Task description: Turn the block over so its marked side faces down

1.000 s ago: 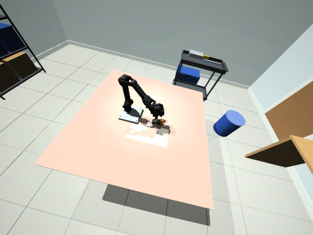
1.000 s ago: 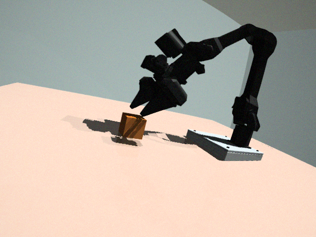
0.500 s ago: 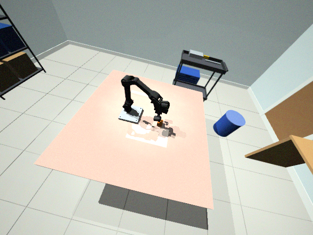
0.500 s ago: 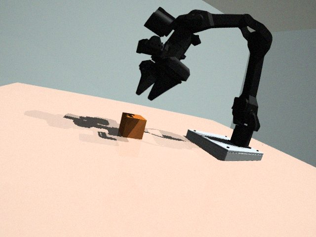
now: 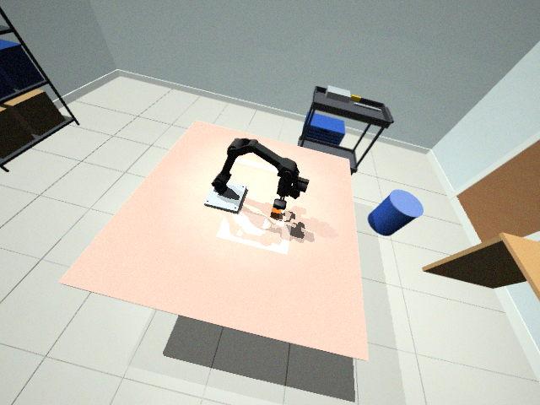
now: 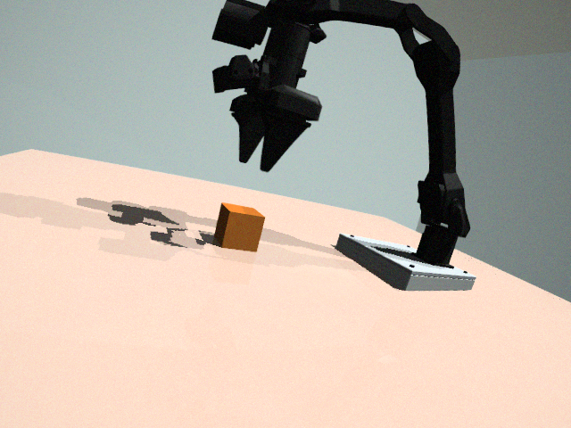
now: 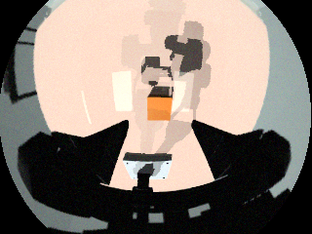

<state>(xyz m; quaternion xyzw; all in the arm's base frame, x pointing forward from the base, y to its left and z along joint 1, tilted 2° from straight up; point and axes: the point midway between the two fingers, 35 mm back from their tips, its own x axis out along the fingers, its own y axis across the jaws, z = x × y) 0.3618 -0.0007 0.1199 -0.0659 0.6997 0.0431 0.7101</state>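
On the pink surface (image 6: 138, 322) the orange block (image 6: 238, 226) rests flat, no mark visible on the faces I see. My tool (image 6: 261, 160) hangs above it, spread wide and empty. I'd hold clear and check the mark is underneath.

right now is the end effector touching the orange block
No, the end effector hangs open above the orange block, with wall visible between them.
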